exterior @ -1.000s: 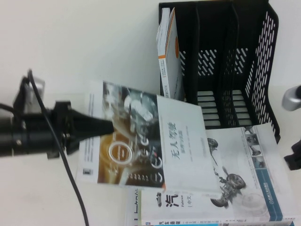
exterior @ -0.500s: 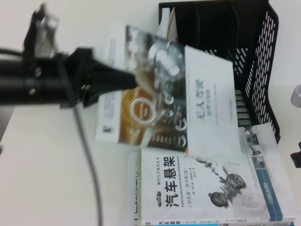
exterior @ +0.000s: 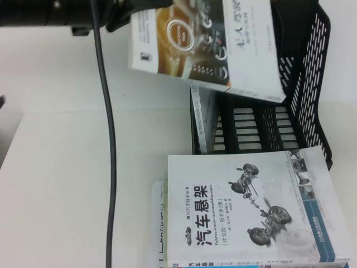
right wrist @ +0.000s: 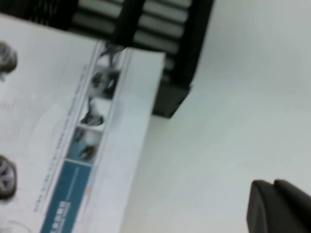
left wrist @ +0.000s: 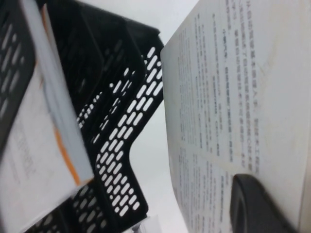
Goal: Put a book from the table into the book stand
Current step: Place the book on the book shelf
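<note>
My left gripper (exterior: 146, 6) is at the top of the high view, shut on the edge of a brown and white book (exterior: 206, 42). It holds the book tilted in the air over the black mesh book stand (exterior: 312, 84). In the left wrist view one finger (left wrist: 255, 206) presses on the book's white printed back cover (left wrist: 243, 97), with the stand (left wrist: 121, 121) beyond it. A white and orange book (exterior: 201, 120) stands in the stand's leftmost slot. My right gripper (right wrist: 279, 206) is shut and empty above bare table to the right of the stack; it is out of the high view.
A stack of books with a white car-suspension cover on top (exterior: 251, 206) lies on the table in front of the stand; its edge shows in the right wrist view (right wrist: 73, 121). A black cable (exterior: 109, 139) hangs from the left arm over the white table.
My left gripper has lifted the brown and white book off the stack and carried it up and toward the stand. The white book under it is now uncovered.
</note>
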{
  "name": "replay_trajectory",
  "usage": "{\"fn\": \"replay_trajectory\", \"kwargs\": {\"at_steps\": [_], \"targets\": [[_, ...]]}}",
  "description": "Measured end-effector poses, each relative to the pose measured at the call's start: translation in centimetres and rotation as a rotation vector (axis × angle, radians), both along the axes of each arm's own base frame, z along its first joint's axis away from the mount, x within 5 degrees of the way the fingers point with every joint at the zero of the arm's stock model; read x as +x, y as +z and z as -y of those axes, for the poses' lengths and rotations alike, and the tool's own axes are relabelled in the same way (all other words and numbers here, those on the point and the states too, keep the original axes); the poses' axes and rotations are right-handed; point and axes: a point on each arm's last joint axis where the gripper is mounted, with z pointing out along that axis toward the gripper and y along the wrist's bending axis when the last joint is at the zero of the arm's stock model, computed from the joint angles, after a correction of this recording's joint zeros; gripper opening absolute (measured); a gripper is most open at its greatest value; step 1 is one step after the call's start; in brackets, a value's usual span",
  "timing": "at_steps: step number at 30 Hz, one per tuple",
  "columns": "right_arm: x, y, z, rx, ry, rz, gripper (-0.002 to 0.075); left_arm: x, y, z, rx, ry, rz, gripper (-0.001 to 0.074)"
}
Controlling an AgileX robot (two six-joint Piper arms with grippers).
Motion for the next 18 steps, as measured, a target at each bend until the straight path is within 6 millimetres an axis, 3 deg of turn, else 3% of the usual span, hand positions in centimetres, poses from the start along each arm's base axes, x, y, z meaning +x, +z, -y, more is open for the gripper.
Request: {"fn": "replay_trajectory", "kwargs": {"at_steps": [4,11,18], "targets": [[-1.1,1.3,0.8,0.002,-0.032,0.064,0.0006,1.9,-0.5,0.9,0.006,-0.016,-0.028,0.0099],[-3.0,3.2,2.2,0.006,-0.114,0.169,0.0006,5.3,-3.8,3.4,0.108,-0.016,-0.112,0.0099],[-4.6,4.1,3.4,-0.009,-0.166,0.209,0.0006,7.0,-5.7,5.2,0.177,-0.006,-0.139,0.0099]]}}
